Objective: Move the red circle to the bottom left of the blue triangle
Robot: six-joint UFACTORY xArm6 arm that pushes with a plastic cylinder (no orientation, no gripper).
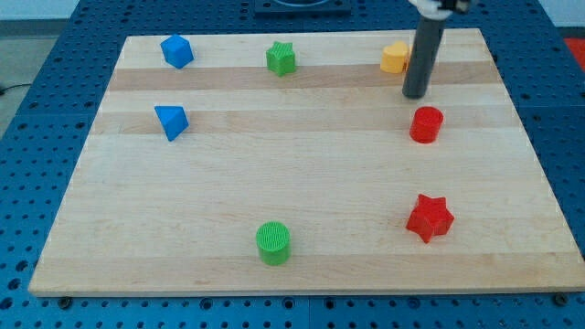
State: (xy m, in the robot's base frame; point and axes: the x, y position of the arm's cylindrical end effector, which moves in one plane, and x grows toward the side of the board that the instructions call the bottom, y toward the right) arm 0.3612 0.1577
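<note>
The red circle (426, 124) lies at the view's right, in the upper half of the wooden board (302, 155). The blue triangle (171, 121) lies far off at the view's left, at about the same height. My tip (416, 95) is at the end of the dark rod, just above the red circle and slightly to its left, with a small gap between them.
A yellow block (395, 58) sits just left of the rod near the board's top edge. A blue block (176, 51) is at top left, a green star (281, 58) at top middle, a green circle (272, 243) at bottom middle, a red star (429, 217) at bottom right.
</note>
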